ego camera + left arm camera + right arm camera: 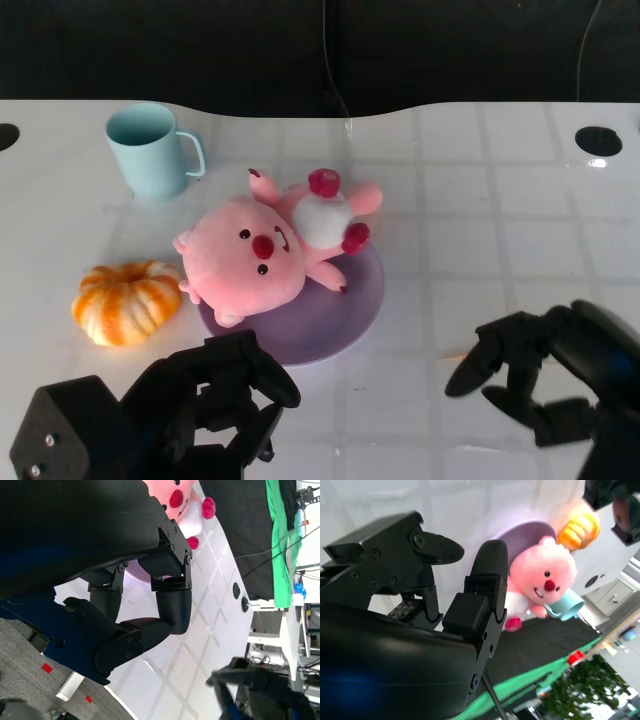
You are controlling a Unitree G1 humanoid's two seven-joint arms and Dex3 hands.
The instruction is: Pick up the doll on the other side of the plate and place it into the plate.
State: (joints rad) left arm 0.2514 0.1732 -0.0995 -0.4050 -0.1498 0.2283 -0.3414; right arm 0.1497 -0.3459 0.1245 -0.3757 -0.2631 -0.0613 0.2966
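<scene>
Already the pink doll point(270, 245) is lying across the purple plate point(350, 310) at the frame's center, looking soft and light, best gripped around its plush body, while both the left hand point(215, 400) and right hand point(530, 370) are hovering with fingers nearly closed, holding nothing.

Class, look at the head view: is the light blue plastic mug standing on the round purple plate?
No: the light blue plastic mug stands on the white table, beyond the round purple plate, which carries the pink plush doll.

Each robot hand point(215, 395) is matte black; blocky, screw-studded casing point(50, 430).
</scene>
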